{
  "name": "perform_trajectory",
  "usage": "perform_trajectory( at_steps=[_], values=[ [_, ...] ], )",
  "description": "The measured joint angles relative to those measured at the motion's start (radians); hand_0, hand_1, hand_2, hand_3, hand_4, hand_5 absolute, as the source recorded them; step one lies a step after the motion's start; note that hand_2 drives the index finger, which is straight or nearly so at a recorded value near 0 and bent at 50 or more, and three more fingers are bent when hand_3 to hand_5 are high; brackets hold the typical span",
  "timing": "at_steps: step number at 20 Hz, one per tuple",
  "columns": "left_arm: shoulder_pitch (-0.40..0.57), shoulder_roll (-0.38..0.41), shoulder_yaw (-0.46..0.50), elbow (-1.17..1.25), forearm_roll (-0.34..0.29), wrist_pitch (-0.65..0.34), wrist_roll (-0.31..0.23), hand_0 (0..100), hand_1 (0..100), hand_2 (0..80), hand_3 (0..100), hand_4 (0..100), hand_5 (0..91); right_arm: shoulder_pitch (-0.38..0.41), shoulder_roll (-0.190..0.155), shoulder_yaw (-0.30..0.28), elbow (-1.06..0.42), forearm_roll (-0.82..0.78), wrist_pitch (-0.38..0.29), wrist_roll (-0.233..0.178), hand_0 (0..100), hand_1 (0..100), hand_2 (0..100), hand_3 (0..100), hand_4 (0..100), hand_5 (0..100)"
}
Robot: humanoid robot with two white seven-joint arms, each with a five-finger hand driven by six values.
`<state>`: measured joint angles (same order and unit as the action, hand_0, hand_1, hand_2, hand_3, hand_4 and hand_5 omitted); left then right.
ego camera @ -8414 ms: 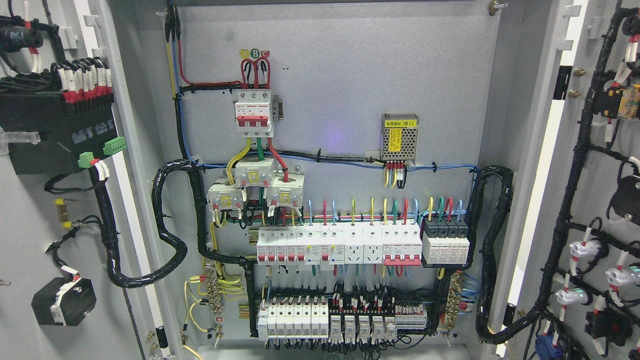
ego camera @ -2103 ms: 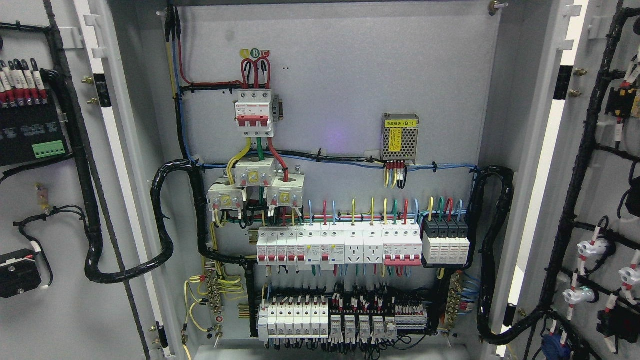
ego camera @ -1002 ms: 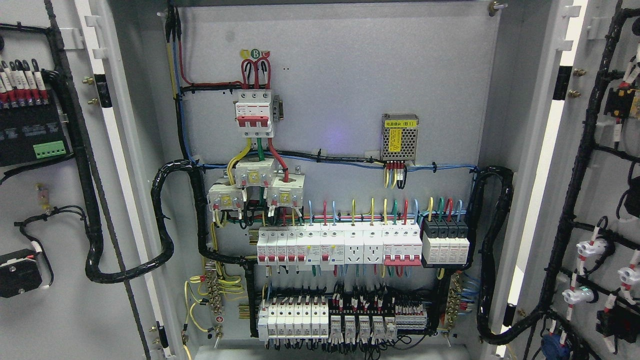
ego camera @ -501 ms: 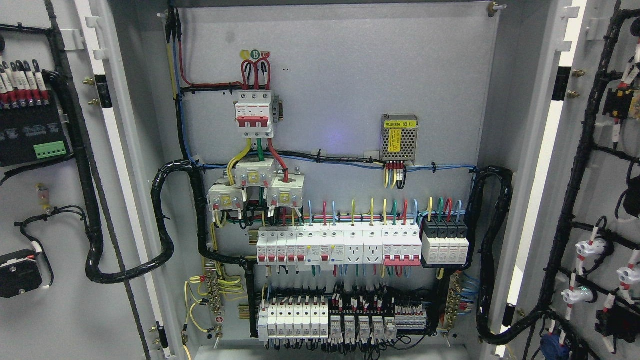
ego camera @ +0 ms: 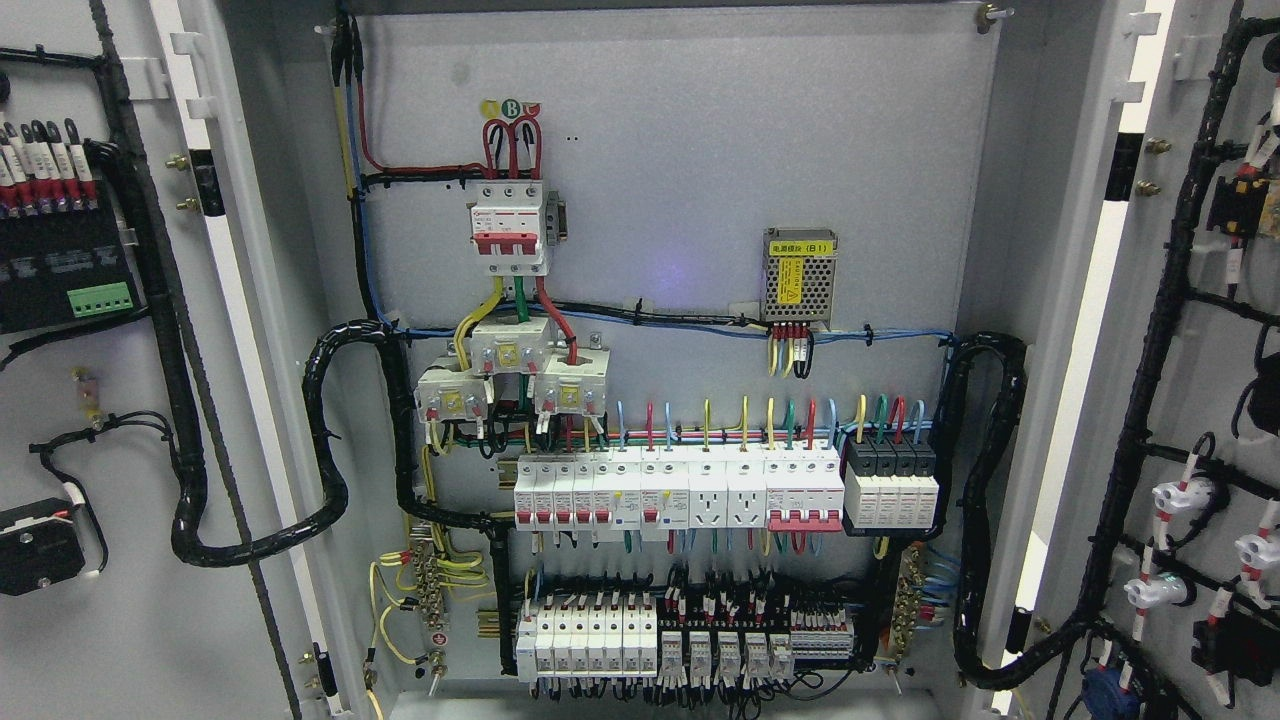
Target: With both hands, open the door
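An electrical cabinet fills the head view with both doors swung wide. The left door (ego camera: 70, 650) shows its grey inner face, carrying a black module with a green connector (ego camera: 60, 265) and a black cable loom (ego camera: 185, 420). The right door (ego camera: 1215, 330) also shows its inside, with black wiring and white lamp holders (ego camera: 1180, 498). Between them lies the grey back panel (ego camera: 700, 150) with breakers and wiring. Neither of my hands nor any arm appears in the picture.
On the back panel sit a red-handled main breaker (ego camera: 509, 226), a meshed power supply (ego camera: 799, 276), a row of white breakers (ego camera: 680, 490) and terminal blocks (ego camera: 690, 645). Thick black looms (ego camera: 985, 500) run from panel to doors.
Since the oldest frame the left door has swung further open to the left and the right door slightly further right. Over the last second nothing has visibly moved.
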<state>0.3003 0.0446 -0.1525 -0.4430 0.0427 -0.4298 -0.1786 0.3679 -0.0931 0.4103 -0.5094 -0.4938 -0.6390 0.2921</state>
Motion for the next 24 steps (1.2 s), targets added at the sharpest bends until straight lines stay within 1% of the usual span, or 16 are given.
perform_trajectory(
  at_steps=[1,5,6,8,10,11,13,16,22,24],
  values=[
    [-0.012,-0.004,0.006,0.026,0.000,0.028,0.000,0,0,0.0,0,3,0.0,-0.015,0.014,-0.007,0.038,0.000,0.034,-0.025,0,0,0,0,0,0],
    [-0.048,-0.016,0.024,0.112,-0.002,0.143,0.000,0,0,0.0,0,3,0.0,-0.063,0.067,-0.031,0.165,0.001,0.186,-0.090,0,0,0,0,0,0],
    [-0.055,-0.019,0.028,0.130,-0.002,0.173,0.000,0,0,0.0,0,3,0.0,-0.073,0.079,-0.037,0.191,0.001,0.209,-0.106,0,0,0,0,0,0],
    [-0.066,-0.023,0.037,0.160,-0.002,0.230,0.000,0,0,0.0,0,3,0.0,-0.089,0.099,-0.046,0.235,0.001,0.254,-0.154,0,0,0,0,0,0],
    [-0.075,-0.027,0.044,0.186,-0.003,0.271,-0.002,0,0,0.0,0,3,0.0,-0.103,0.116,-0.053,0.272,0.001,0.312,-0.182,0,0,0,0,0,0],
    [-0.081,-0.028,0.048,0.200,-0.004,0.287,-0.003,0,0,0.0,0,3,0.0,-0.109,0.124,-0.057,0.288,0.001,0.342,-0.191,0,0,0,0,0,0],
    [-0.092,-0.031,0.053,0.224,-0.014,0.313,-0.002,0,0,0.0,0,3,0.0,-0.125,0.137,-0.062,0.318,0.002,0.381,-0.200,0,0,0,0,0,0],
    [-0.104,-0.034,0.060,0.254,-0.045,0.334,0.007,0,0,0.0,0,3,0.0,-0.152,0.154,-0.068,0.350,0.002,0.433,-0.210,0,0,0,0,0,0],
    [-0.114,-0.039,0.070,0.293,-0.079,0.340,0.010,0,0,0.0,0,3,0.0,-0.191,0.173,-0.077,0.398,0.002,0.481,-0.231,0,0,0,0,0,0],
    [-0.116,-0.039,0.073,0.302,-0.084,0.341,0.010,0,0,0.0,0,3,0.0,-0.202,0.177,-0.078,0.410,0.002,0.496,-0.252,0,0,0,0,0,0]
  ],
)
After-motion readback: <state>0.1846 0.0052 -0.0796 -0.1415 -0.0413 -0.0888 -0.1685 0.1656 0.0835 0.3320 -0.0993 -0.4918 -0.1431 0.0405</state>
